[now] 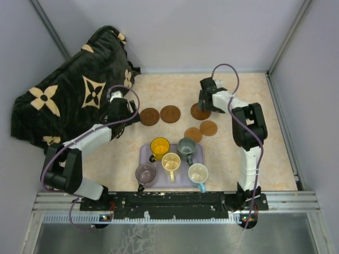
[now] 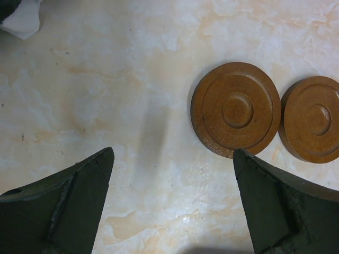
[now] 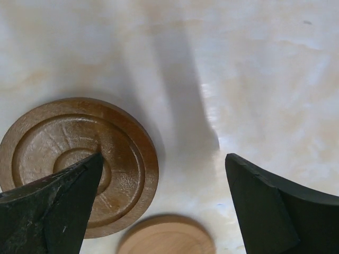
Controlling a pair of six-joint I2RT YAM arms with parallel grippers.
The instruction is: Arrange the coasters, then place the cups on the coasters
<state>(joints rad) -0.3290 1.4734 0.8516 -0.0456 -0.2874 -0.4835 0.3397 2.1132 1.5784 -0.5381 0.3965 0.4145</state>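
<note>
Coasters (image 1: 170,114) lie loose on the table (image 1: 275,159) beyond the lavender tray (image 1: 160,181), where all five cups (image 1: 170,161) sit. We see our left gripper (image 2: 172,154) wide open and empty, two of them just beside it; right gripper (image 3: 163,157) gapes empty too, one finger (image 3: 53,211) over a coaster.

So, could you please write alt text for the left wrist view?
Two brown coasters lie side by side on a pale marbled table, right of centre. The open left end effector hovers over bare table beside them, holding nothing.
</note>
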